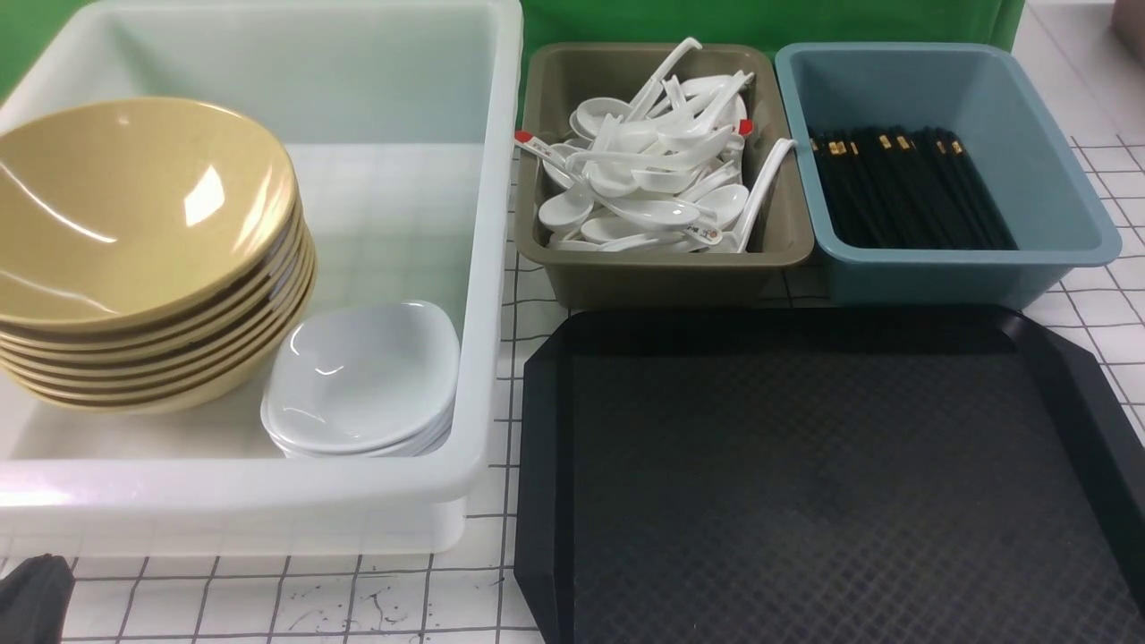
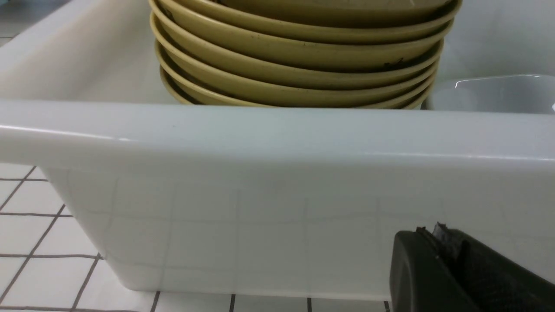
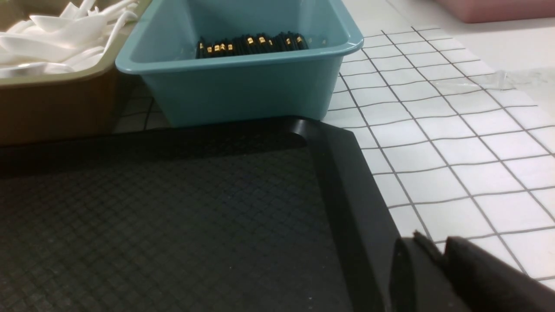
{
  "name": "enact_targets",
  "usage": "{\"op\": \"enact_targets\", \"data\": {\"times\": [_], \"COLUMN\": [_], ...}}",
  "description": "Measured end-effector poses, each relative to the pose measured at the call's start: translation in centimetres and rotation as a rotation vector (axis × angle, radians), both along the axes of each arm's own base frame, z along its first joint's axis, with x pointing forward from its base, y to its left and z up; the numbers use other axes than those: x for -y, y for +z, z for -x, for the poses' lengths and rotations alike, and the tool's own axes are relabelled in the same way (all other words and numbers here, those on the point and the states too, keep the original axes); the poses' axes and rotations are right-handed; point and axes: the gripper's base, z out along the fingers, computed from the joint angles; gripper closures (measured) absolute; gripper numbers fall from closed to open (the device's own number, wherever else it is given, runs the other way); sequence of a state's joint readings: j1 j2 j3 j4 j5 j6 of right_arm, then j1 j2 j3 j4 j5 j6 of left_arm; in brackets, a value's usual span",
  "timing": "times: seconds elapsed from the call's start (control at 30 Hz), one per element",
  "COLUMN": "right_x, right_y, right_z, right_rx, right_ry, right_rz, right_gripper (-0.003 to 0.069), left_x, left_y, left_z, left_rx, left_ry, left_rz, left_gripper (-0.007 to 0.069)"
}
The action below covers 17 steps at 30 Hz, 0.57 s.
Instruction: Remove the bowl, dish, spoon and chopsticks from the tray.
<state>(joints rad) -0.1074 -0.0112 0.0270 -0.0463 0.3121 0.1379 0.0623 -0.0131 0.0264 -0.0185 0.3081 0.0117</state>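
We see the white tub (image 1: 483, 268) at frame left holding stacked yellow bowls (image 1: 134, 233) and white dishes (image 1: 358, 380); upper middle, the olive bin (image 1: 662, 268) is full of white spoons (image 1: 653, 170), the blue bin (image 1: 1055, 206) of black gold-banded chopsticks (image 1: 903, 188). The tray (image 1: 805, 483) — black, diamond-textured, lower right — carries nothing. Left gripper (image 2: 438, 242) closed with nothing in it, right gripper (image 3: 438, 255) — empty, can't tell how far open or closed.

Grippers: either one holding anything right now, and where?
Nothing is held. The left gripper and right gripper show nothing between their jaws; the tray is bare.
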Motion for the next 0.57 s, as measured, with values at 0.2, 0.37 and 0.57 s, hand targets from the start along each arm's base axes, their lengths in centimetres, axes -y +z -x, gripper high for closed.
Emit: {"op": "enact_targets", "data": {"times": [0.2,0.37,0.57], "right_x": [0.0,0.0,0.0], "right_y": [0.0,0.0,0.0], "right_z": [0.0,0.0,0.0], "right_rx": [0.0,0.0,0.0], "right_ry": [0.0,0.0,0.0], "right_rz": [0.0,0.0,0.0], "right_gripper": [0.0525,0.0518,0.0515], "left_x": [0.0,0.0,0.0], "left_y": [0.0,0.0,0.0], "left_z": [0.0,0.0,0.0], "left_rx": [0.0,0.0,0.0], "left_ry": [0.0,0.0,0.0], "left_rz": [0.0,0.0,0.0], "left_gripper": [0.0638,0.0638,0.0638]}}
